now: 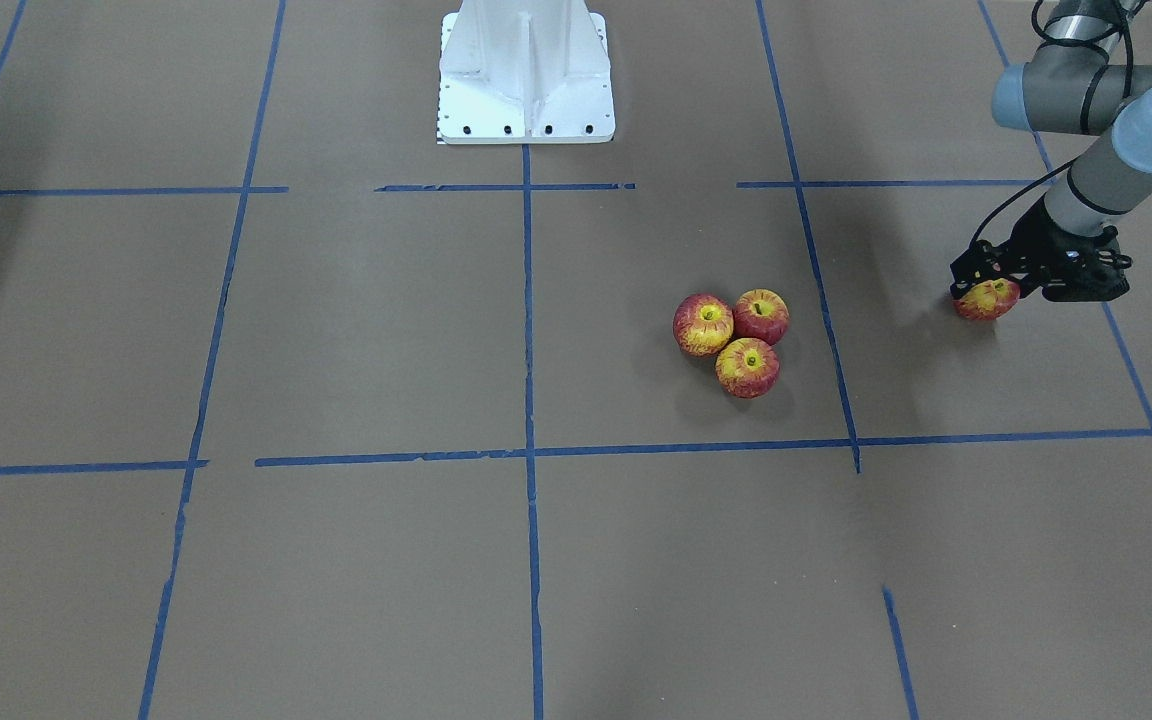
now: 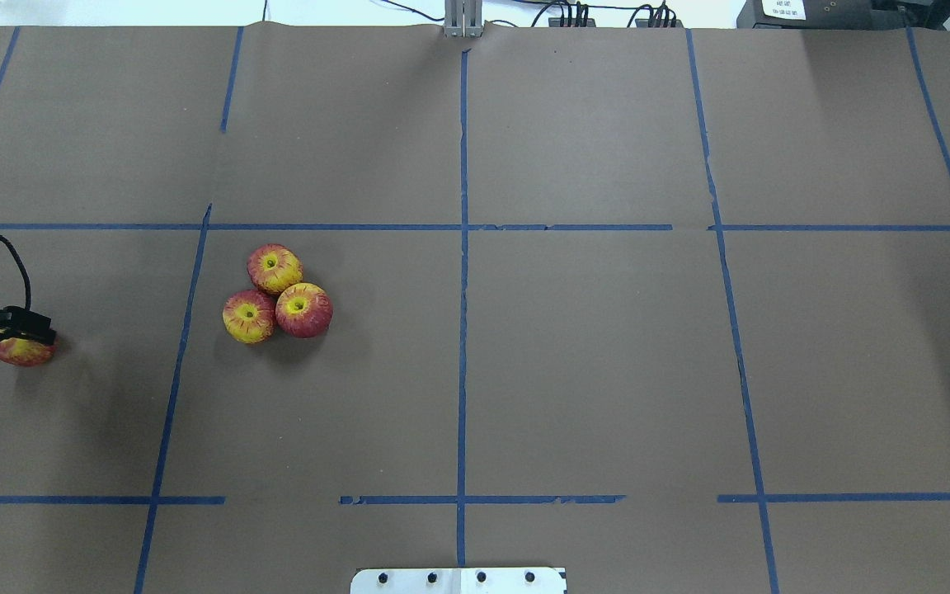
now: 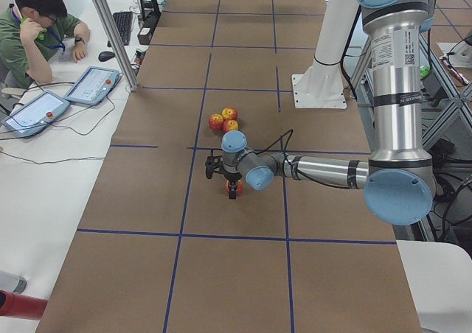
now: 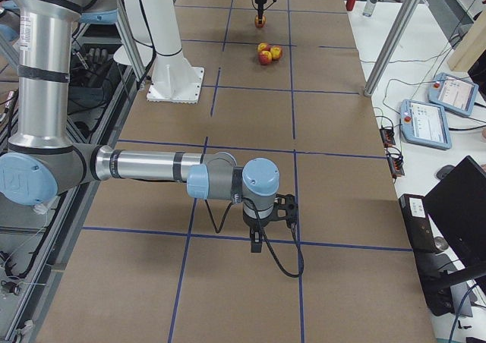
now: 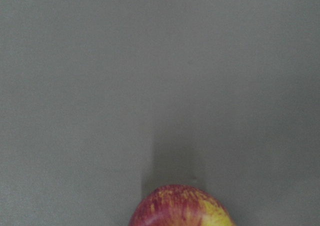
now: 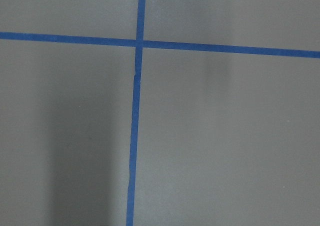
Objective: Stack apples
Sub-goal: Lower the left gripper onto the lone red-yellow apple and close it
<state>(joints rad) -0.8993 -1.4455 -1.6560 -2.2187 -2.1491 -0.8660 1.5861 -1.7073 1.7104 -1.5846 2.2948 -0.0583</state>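
Three apples [image 1: 703,323] [image 1: 761,316] [image 1: 747,367] lie touching in a cluster on the brown table; they also show in the overhead view [image 2: 275,268] and the exterior left view [image 3: 223,119]. A fourth apple [image 1: 986,301] sits between the fingers of my left gripper [image 1: 986,293], low over the table and well to the robot's left of the cluster. The overhead view shows this gripper [image 2: 20,341] and its apple [image 2: 23,353] at the left edge. The left wrist view shows the apple [image 5: 181,207] at its bottom edge. My right gripper [image 4: 258,240] shows only in the exterior right view, far from the apples; open or shut I cannot tell.
The white robot base [image 1: 526,70] stands at the table's robot-side edge. Blue tape lines [image 2: 463,247] grid the brown paper. An operator [image 3: 37,23] sits beside the table with tablets [image 3: 92,85]. A metal pole [image 4: 395,32] stands at the table's edge.
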